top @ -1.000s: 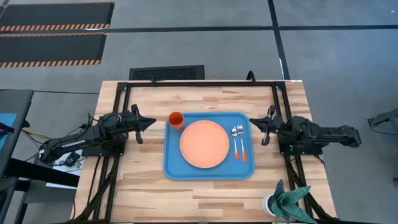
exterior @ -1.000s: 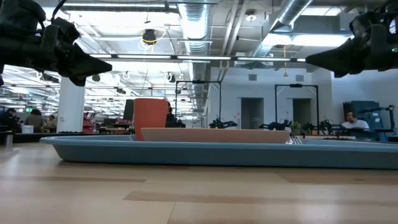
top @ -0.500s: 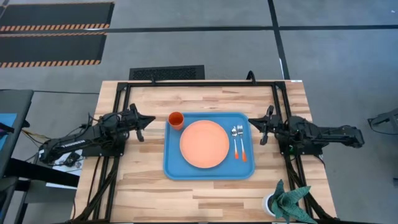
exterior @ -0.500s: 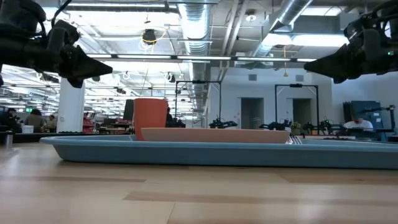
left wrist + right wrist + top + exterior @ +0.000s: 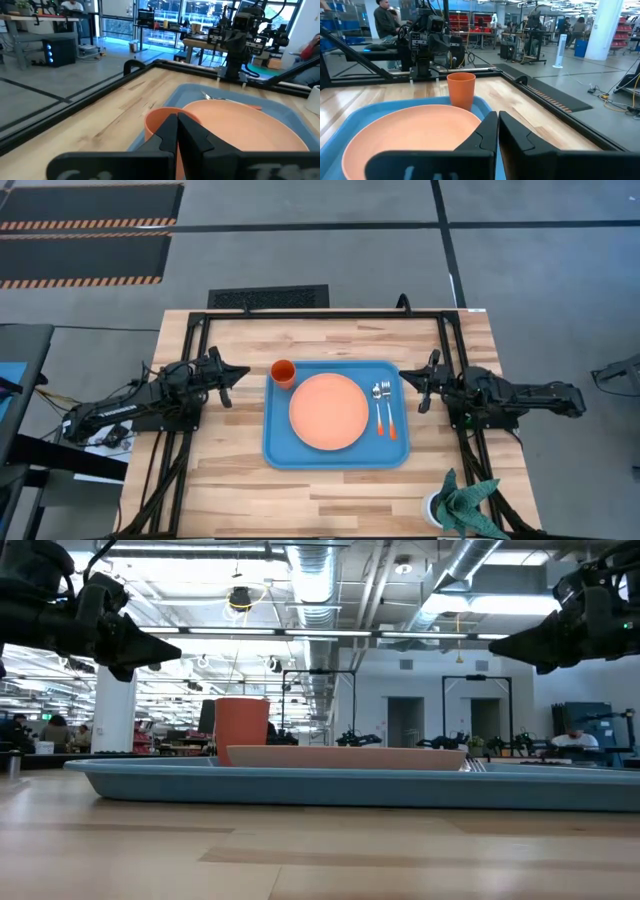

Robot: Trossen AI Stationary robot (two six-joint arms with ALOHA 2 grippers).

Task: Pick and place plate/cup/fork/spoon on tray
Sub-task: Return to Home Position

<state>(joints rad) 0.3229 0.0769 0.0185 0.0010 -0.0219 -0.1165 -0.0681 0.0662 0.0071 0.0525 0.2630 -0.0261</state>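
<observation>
The blue tray lies flat in the middle of the wooden table. The salmon plate rests flat in the tray's middle. The small orange cup stands upright in the tray's far left corner. Right of the plate, the fork and spoon lie side by side on the tray floor, silver ends toward the far edge. My left gripper hovers shut and level, left of the cup. My right gripper hovers shut and level off the tray's right rim. Neither holds anything.
A potted plant stands at the table's near right corner. Black frame rails run along the far edge and down both sides under the arms. Bare wood lies between the tray and the near edge. People show in the room beyond.
</observation>
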